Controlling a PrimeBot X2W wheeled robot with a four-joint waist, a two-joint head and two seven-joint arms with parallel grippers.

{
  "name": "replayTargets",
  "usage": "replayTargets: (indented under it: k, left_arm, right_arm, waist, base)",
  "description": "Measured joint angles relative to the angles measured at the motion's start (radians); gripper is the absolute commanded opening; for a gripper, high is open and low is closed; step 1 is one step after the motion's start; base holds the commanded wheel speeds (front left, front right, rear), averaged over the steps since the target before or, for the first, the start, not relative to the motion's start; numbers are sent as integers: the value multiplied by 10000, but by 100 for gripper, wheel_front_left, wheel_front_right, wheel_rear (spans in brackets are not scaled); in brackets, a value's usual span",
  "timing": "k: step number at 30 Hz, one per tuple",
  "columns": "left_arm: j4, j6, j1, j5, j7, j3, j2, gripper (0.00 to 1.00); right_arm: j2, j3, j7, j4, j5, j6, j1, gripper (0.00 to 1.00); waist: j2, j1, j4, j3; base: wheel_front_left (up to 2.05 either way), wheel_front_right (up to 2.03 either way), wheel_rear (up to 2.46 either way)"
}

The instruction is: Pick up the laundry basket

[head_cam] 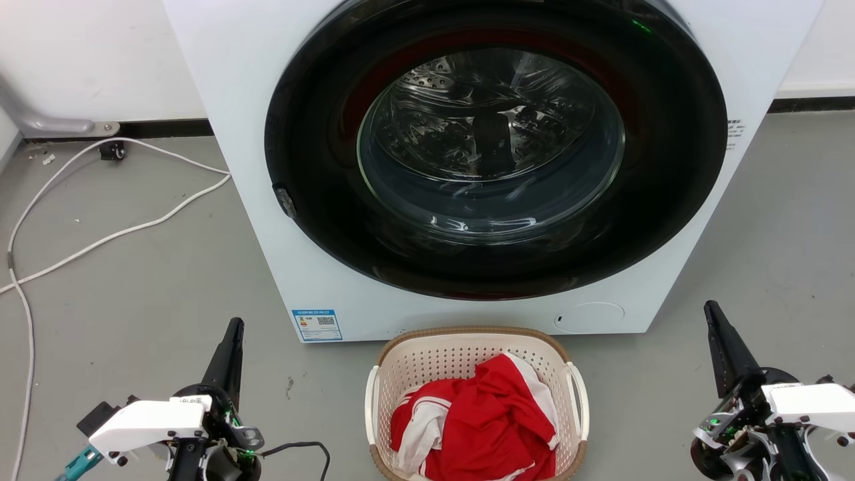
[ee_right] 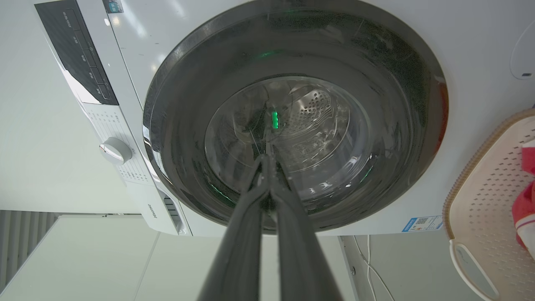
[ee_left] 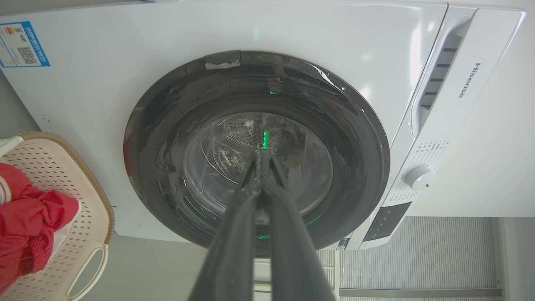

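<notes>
The laundry basket stands on the floor right in front of the washer, at the bottom middle of the head view. It is cream and perforated, with a brown woven rim and white side handles, and holds red and white clothes. My left gripper is shut and empty, well to the left of the basket. On the far right my right gripper is also shut and empty. The basket sits at the left edge of the left wrist view, and the basket at the right edge of the right wrist view.
A white front-loading washer with a dark round door stands close behind the basket. White cables trail over the grey floor at the left. Bare floor lies on both sides of the basket.
</notes>
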Motion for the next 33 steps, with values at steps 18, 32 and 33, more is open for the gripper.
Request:
replayTargets:
  k: [18, 32, 33]
  left_arm:
    - [0, 0, 0, 0, -2, 0, 0, 0]
    - [305, 2, 265, 0, -12, -38, -42, 100]
    - [332, 2, 339, 2, -48, -52, -48, 100]
  right_arm:
    - [0, 0, 0, 0, 0, 0, 0, 0]
    - [23, 17, -4, 295, -4, -2, 272, 100]
    - [27, 23, -48, 349, -12, -2, 345, 100]
  waist:
    - [0, 0, 0, 0]
    - [0, 0, 0, 1]
    - [0, 0, 0, 3]
  base:
    - [0, 0, 0]
    - [0, 0, 0]
    - [0, 0, 0]
